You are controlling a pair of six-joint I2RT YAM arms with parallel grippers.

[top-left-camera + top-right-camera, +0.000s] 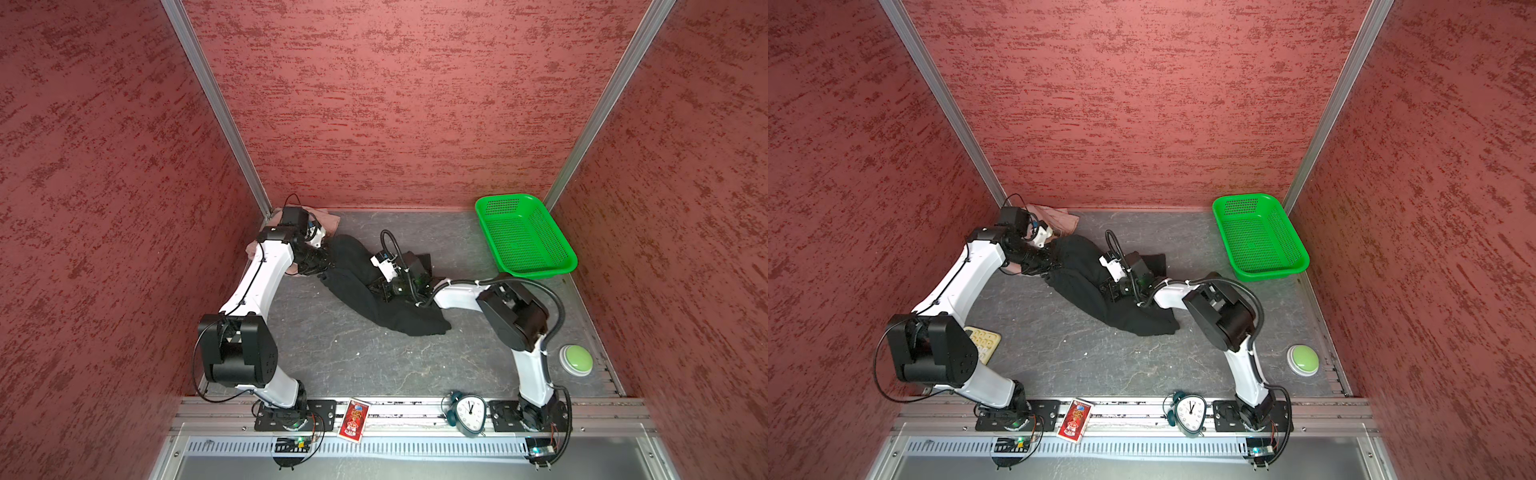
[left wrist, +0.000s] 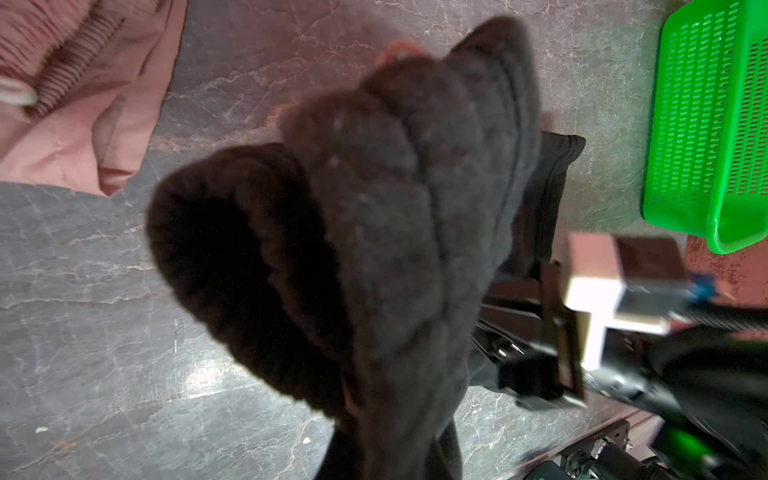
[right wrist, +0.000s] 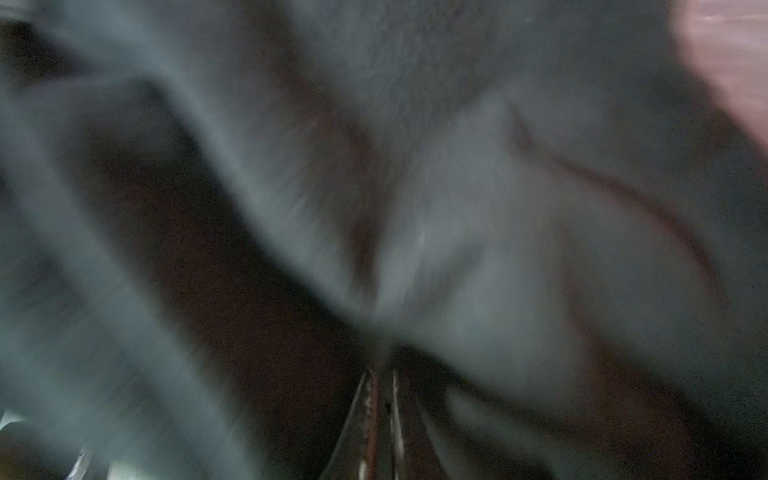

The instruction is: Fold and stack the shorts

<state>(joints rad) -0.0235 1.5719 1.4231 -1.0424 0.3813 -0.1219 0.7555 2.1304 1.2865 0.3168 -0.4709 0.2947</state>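
The black shorts (image 1: 399, 320) are sprawled across the middle of the table (image 1: 374, 361). One edge is clamped in the shut left tool (image 1: 322, 269), and a bunch is squeezed tight in the right tool (image 3: 382, 374). The pink shorts (image 1: 328, 220) are seen crumpled in the back-left corner.

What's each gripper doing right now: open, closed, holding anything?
Left gripper: closed, holding a bunched end of the black shorts.
Right gripper: closed, pinching a fold of the black shorts.
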